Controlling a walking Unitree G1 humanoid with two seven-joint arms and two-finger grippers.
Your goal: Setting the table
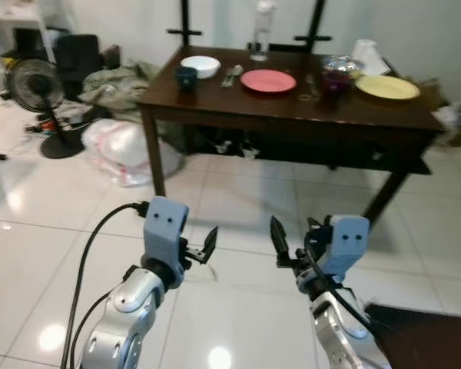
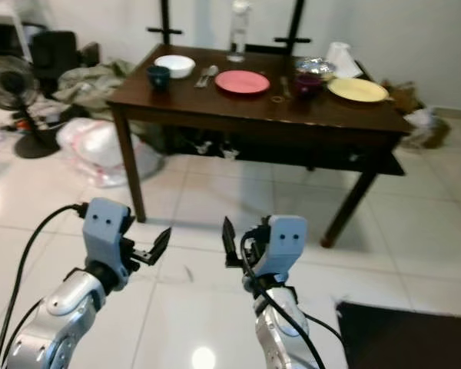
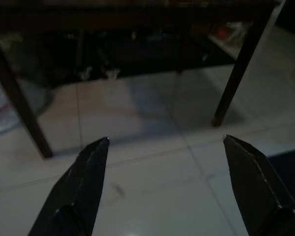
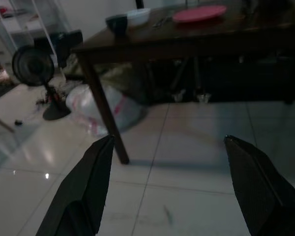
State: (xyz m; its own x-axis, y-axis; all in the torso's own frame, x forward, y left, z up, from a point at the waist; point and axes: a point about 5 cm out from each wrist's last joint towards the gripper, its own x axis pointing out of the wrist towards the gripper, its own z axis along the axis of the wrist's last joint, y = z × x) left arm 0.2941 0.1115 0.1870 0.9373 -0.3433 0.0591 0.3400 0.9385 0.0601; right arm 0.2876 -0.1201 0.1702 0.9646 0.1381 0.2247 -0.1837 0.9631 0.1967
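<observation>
Our left gripper [image 1: 208,244] has its two black fingers [image 3: 88,167] spread wide apart, and they hold nothing. Our right gripper [image 1: 277,240] is the same, with its fingers [image 4: 96,172] far apart and nothing between them. Both grippers hang in the air side by side, a little apart from each other, and below their tips we see the shiny white tile floor [image 1: 230,223]. A black cable [image 1: 92,238] loops along our left arm behind that gripper. Well ahead of the fingertips stands a dark wooden table [image 1: 292,108], and the things for setting it lie on top, high above and far beyond our fingers. Past our left fingers, at the near corner of the table, sit a small dark cup [image 1: 186,76] and a white bowl [image 1: 200,66] just beside it. Next to the bowl lies some silver cutlery [image 1: 231,74]. Straight ahead, between the two grippers, lies a red plate [image 1: 268,81], and behind it stands a clear bottle [image 1: 263,31]. Past our right fingers sit a dark purple bowl [image 1: 337,78] and then a yellow plate [image 1: 387,87] near the far end. Far off beyond our left gripper, on the floor, we see a black fan [image 1: 37,96] and a white plastic bag [image 1: 123,150] beside the table leg.
</observation>
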